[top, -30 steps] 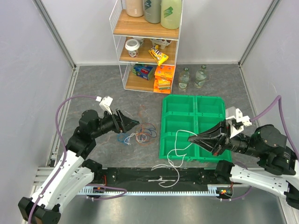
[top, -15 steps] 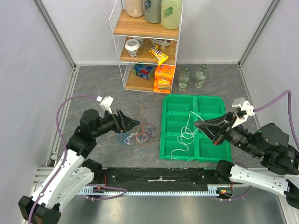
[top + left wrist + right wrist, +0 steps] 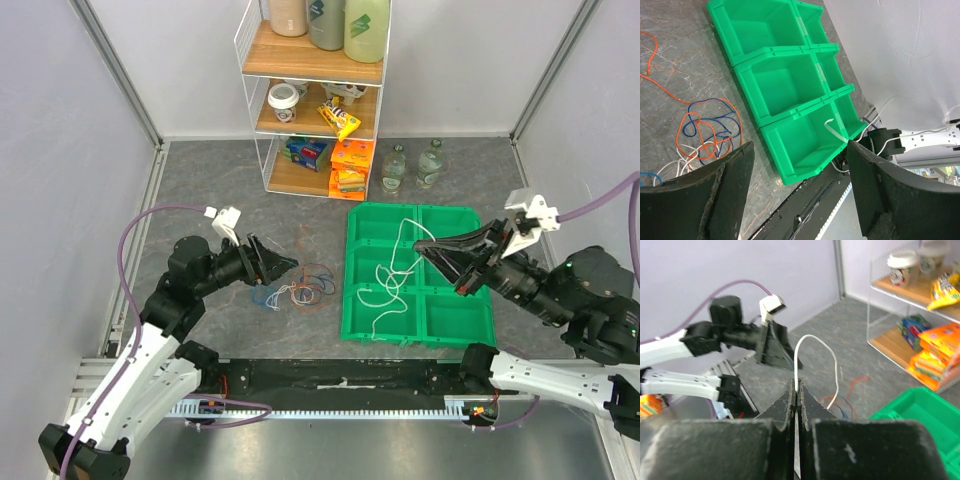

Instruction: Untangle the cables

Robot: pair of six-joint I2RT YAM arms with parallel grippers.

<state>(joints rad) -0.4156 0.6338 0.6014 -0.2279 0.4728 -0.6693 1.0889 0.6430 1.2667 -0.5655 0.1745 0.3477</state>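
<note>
Two robot arms are seen from above on a grey table (image 3: 215,185). One white cable (image 3: 796,357) has been lifted clear and is held over a green tray (image 3: 348,270) of six compartments on the right side. From the grip it hangs in loose loops above the middle and near-left compartments. Whether its lower end rests on the tray floor cannot be told. The other cables lie in a small tangle (image 3: 298,292) of orange, blue and white loops on the table, just left of the tray. No strand is seen joining the tangle to the lifted cable.

The step in hand is judged to be the setting down of the freed white cable. It would best be lowered slowly, so that the hanging loops do not swing. The whole length should be gathered into one compartment and not draped across the dividers or over the near rim. The pinch should be kept until the trailing end is inside.

The right claw (image 3: 418,246) is clenched on the white cable. In its wrist view the two fingers are pressed flat together, with the strand rising from between their tips. Nothing else is touched by it.

The left claw (image 3: 293,263) is spread wide and is empty. It is held high above the far-left edge of the tangle, and no cable is seen between its fingers.
</note>
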